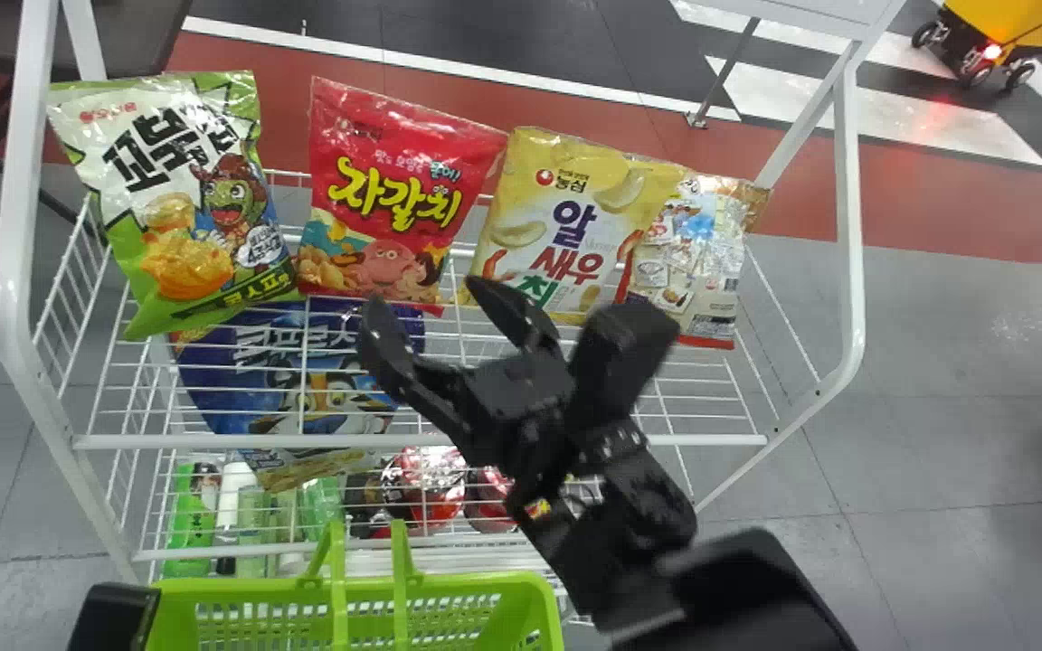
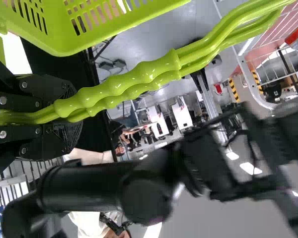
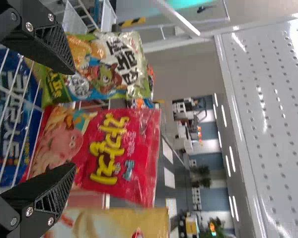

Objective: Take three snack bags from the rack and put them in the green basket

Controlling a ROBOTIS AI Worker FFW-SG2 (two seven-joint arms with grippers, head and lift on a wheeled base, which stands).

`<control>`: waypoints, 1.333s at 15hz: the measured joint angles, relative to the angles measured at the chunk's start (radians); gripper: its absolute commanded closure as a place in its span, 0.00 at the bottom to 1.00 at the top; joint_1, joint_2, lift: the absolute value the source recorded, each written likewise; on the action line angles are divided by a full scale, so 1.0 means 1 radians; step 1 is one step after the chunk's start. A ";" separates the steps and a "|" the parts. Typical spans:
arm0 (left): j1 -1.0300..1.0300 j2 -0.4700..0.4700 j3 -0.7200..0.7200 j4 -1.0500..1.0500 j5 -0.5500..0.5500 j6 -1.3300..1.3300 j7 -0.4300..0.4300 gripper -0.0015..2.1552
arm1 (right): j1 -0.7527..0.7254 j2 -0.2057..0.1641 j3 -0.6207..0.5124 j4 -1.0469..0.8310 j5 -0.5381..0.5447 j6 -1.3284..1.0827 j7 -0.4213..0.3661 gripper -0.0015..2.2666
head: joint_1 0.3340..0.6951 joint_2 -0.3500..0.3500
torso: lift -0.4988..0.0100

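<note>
In the head view my right gripper (image 1: 438, 312) is open at the lower edge of the red snack bag (image 1: 385, 194). The green-white bag (image 1: 182, 194), yellow bag (image 1: 566, 217) and a brown-white bag (image 1: 697, 253) stand along the same rack (image 1: 421, 441). From the right wrist view, the right gripper (image 3: 72, 119) has its fingers apart before the red bag (image 3: 116, 153), with nothing gripped. Part of my left gripper (image 1: 114, 615) shows beside the green basket (image 1: 539, 601); in the left wrist view the left gripper (image 2: 44, 116) is shut on the basket's handles (image 2: 134, 82).
A blue bag (image 1: 286, 362) lies below the front row behind the wires. Bottles (image 1: 191, 520) and red packages (image 1: 426, 488) sit on a lower shelf. White frame posts (image 1: 14, 271) rise at both sides of the rack.
</note>
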 measured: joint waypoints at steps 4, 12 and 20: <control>-0.003 0.007 0.008 0.000 0.008 0.000 -0.003 0.86 | -0.267 0.004 0.086 0.210 -0.018 0.071 0.023 0.08 | 1.00 0.36 | 0.95; -0.008 0.014 0.017 0.016 0.019 -0.009 -0.004 0.86 | -0.564 0.027 0.142 0.609 -0.049 0.035 0.109 0.08 | 1.00 0.52 | 0.95; -0.033 0.017 0.016 0.045 0.039 -0.021 -0.006 0.86 | -0.686 0.028 0.157 0.771 -0.035 0.030 0.163 0.26 | 1.00 0.53 | 0.95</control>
